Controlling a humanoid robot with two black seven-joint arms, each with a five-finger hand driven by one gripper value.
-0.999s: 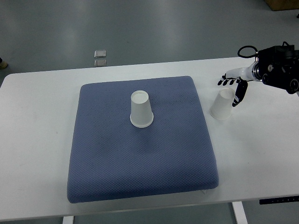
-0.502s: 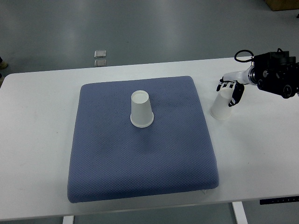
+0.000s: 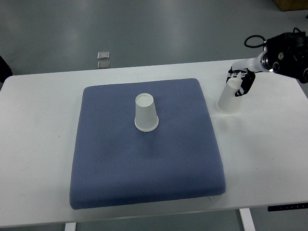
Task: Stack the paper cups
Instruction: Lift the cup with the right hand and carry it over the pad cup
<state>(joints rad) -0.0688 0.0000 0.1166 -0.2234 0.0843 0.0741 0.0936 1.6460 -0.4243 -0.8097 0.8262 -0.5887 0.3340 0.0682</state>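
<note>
A white desk (image 3: pixel 43 144) fills most of the view, and a square blue cushion (image 3: pixel 144 163) with a dimpled weave lies flat near its middle (slightly skewed to the desk's edges). Beyond the desk's far edge lies grey floor (image 3: pixel 159 29), where two small pale square objects rest, too small to identify.

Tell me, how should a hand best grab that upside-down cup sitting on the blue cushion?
Probably around the side wall of the cup on the cushion, near its upper half, coming from above or from the right. It stands inverted, closed base up, so there is no rim to pinch. The right hand grips the other cup that way.
</note>
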